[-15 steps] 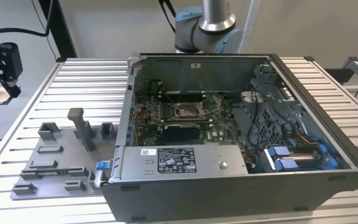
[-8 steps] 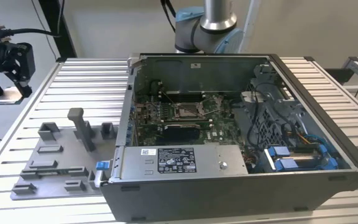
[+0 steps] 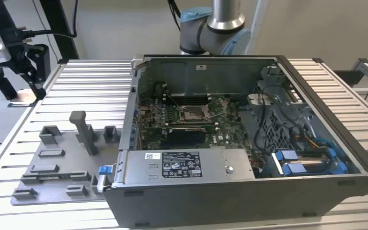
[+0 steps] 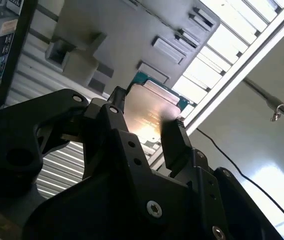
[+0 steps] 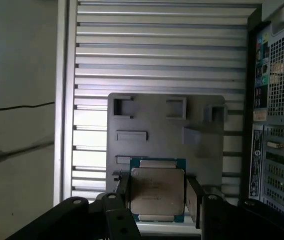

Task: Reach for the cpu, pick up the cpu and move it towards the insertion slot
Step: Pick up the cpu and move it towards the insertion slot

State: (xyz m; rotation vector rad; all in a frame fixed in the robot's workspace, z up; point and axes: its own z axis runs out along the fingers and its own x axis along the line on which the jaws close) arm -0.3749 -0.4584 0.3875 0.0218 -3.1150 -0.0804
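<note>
The cpu [image 5: 156, 192] is a flat square chip with a pale metal face and a teal rim. My gripper [image 5: 157, 200] is shut on it, one black finger on each side. The second wrist view shows the cpu [image 4: 149, 112] lit between the fingers [image 4: 174, 137] of the gripper [image 4: 144, 125]. In the exterior view the gripper [image 3: 23, 93] hangs over the slatted table's edge at the exterior view's far left, with a small tan piece, probably the cpu [image 3: 21, 102], at its tips. The insertion slot [image 3: 192, 113], a silver-framed socket, lies inside the open computer case, well off to the exterior view's right of the gripper.
A grey tray [image 3: 56, 163] with raised blocks and a tall post lies on the slatted table [image 3: 88, 91] beside the open computer case [image 3: 235, 191]. A black rectangular recess [image 3: 184, 136] sits just in front of the socket. The case wall [image 3: 130, 110] stands between gripper and socket.
</note>
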